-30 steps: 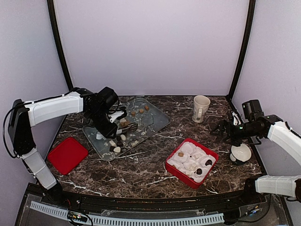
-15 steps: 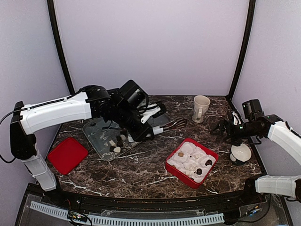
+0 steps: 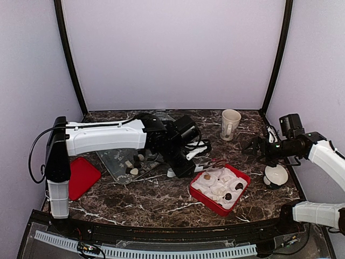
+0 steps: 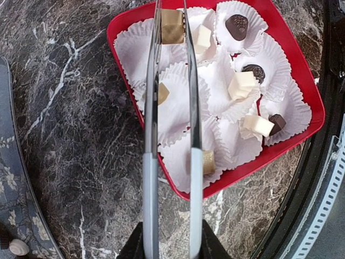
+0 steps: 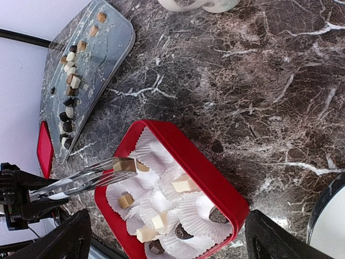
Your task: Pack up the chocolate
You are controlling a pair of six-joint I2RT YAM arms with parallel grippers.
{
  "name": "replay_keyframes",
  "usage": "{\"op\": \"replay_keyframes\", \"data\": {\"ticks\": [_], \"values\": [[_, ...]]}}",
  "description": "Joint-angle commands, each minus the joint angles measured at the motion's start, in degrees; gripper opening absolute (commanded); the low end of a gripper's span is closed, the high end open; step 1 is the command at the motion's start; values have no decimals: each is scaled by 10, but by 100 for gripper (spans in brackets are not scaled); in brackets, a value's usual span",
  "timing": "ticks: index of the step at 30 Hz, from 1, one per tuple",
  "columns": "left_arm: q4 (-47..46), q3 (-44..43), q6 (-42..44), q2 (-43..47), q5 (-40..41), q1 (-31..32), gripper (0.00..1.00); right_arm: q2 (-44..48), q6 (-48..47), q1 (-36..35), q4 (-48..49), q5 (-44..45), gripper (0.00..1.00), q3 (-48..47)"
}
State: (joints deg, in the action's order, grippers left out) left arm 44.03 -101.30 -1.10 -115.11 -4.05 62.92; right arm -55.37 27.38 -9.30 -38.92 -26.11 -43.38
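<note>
My left gripper [image 4: 171, 244] is shut on metal tongs [image 4: 151, 135]. The tongs' tips pinch a tan chocolate cube [image 4: 172, 26] above the far-left paper cups of the red box [image 4: 302, 81]. The cube also shows in the right wrist view [image 5: 124, 164]. The box [image 3: 200, 195] holds white paper cups with several dark, tan and cream chocolates [image 4: 242, 83]. More chocolates [image 5: 69, 81] lie on the glass tray [image 3: 116, 159]. My right gripper [image 3: 253, 147] is open and empty, hovering to the right of the box, and its dark fingers [image 5: 59, 243] stand wide apart.
A cream mug [image 3: 230, 124] stands at the back right. A white bowl [image 3: 276, 175] sits under my right arm. A red lid [image 3: 75, 178] lies at the left, beside the tray. My left arm stretches across the table's middle.
My left arm has swung right from the glass tray to above the red box, carrying the tongs. The right arm has not moved.
</note>
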Motion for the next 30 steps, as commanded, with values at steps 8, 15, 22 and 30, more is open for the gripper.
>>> {"op": "replay_keyframes", "data": {"ticks": [8, 15, 22, 30], "values": [[15, -26, 5, -16, 19, 0, 25, 19, 5, 5, -4, 5, 100, 4], [5, -27, -2, -16, 2, 0, 31, 19, 6, 5, -3, 5, 100, 4], [14, -28, -16, 0, 7, -1, 27, 19, 5, 5, -2, 5, 100, 3], [-9, 39, -66, 113, 24, -46, 27, 18, 2, 5, 1, 4, 100, 1]]}}
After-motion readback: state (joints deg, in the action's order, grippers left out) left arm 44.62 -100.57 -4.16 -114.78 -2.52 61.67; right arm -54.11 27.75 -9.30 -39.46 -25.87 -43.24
